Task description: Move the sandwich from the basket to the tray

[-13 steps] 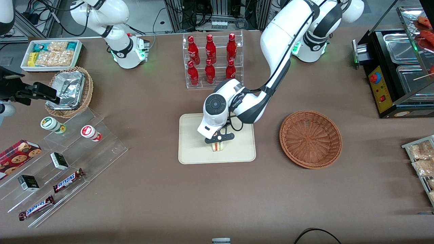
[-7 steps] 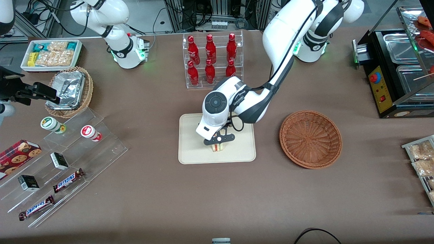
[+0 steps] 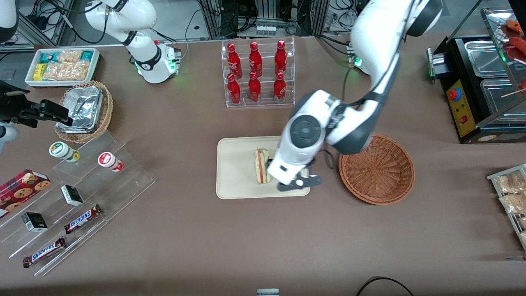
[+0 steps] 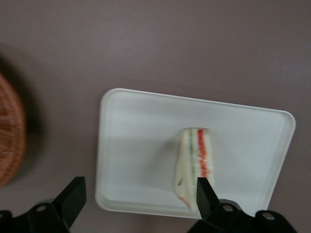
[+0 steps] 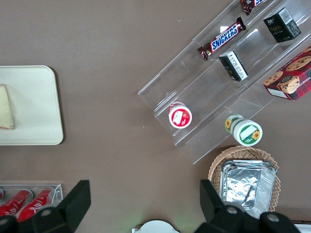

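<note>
The sandwich (image 3: 261, 166), a pale wedge with red and green filling, lies on the cream tray (image 3: 236, 172) and nothing holds it. My left gripper (image 3: 296, 183) hangs above the tray's edge nearest the basket (image 3: 376, 168), which is reddish-brown wicker with nothing showing in it. In the left wrist view the gripper (image 4: 139, 187) is open and holds nothing. One black fingertip (image 4: 203, 187) overlaps the sandwich (image 4: 194, 165) on the tray (image 4: 136, 145), and the basket's rim (image 4: 9, 141) shows at the edge. The right wrist view catches the tray (image 5: 29, 107) and a corner of the sandwich (image 5: 5, 114).
A clear rack of red bottles (image 3: 257, 74) stands farther from the camera than the tray. Acrylic steps with snacks (image 3: 78, 193), a lighter wicker basket of foil containers (image 3: 84, 111) and a white snack box (image 3: 61, 65) lie toward the parked arm's end. A black food warmer (image 3: 485, 82) stands at the working arm's end.
The gripper has let go of the sandwich, risen and swung toward the basket. The sandwich stays on the tray, now uncovered.
</note>
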